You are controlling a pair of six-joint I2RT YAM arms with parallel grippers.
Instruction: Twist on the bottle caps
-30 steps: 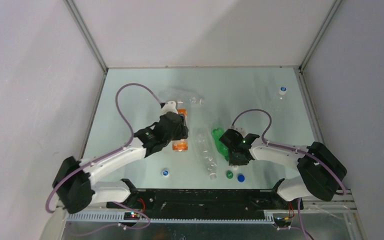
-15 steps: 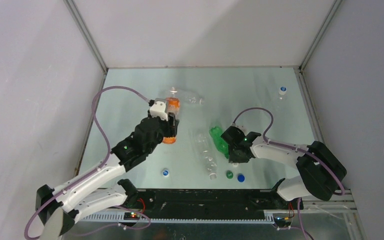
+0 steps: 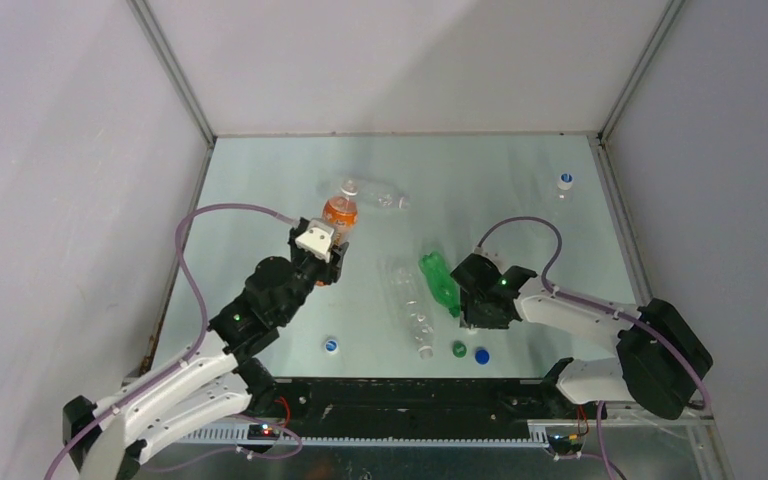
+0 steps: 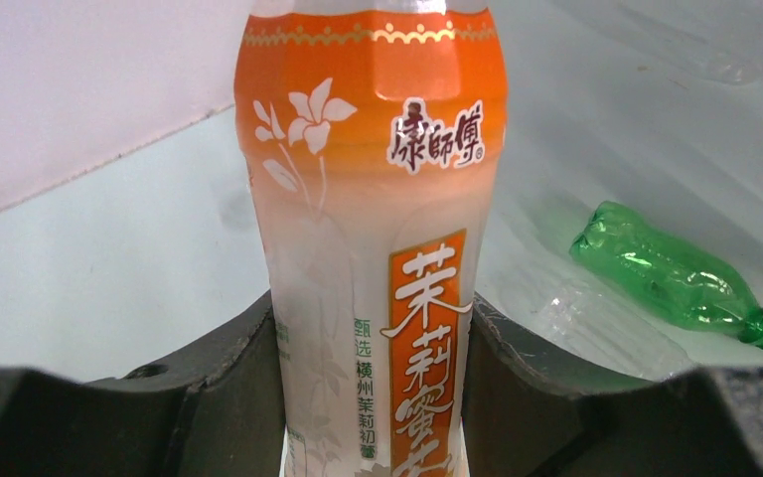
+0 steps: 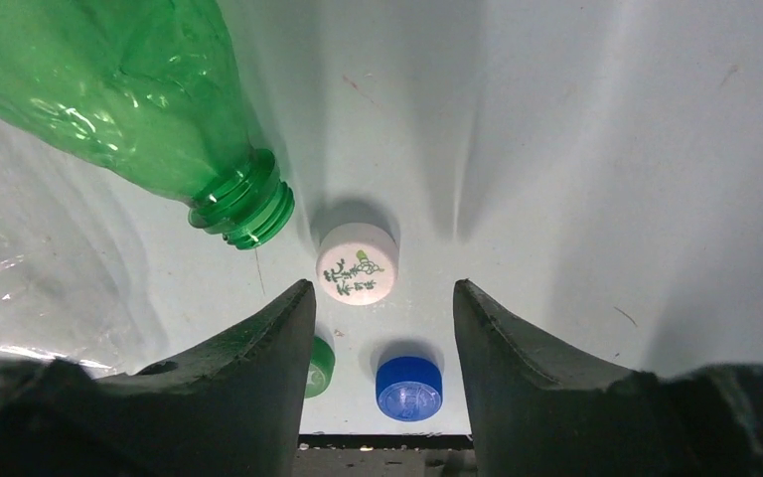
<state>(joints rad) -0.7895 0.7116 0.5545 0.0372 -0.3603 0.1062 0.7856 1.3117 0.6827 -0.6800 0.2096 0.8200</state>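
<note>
From above, the orange bottle (image 3: 340,211) is held upright by the left gripper (image 3: 332,238), so steadying it for capping is judged the step in hand. At the left wrist, the fingers (image 4: 228,388) are seen clamped on its lower body, the green bottle (image 4: 676,278) lying well to their right. At the right wrist, the right gripper (image 5: 381,293) is spread wide and empty, a white cap (image 5: 358,276) just beyond the gap between its fingertips; closing on it is called for next.

Orange bottle (image 4: 373,248): orange top with a white flower motif and a thin gold band. Fades to milky white below, with an orange strip of white characters and small green ones beside it.
Green bottle (image 5: 109,99): translucent green.
White cap (image 5: 357,263): green print.
Blue cap (image 5: 408,388): plain.
Green cap (image 5: 324,366): plain.
Surface (image 3: 480,180): pale mint.
</note>
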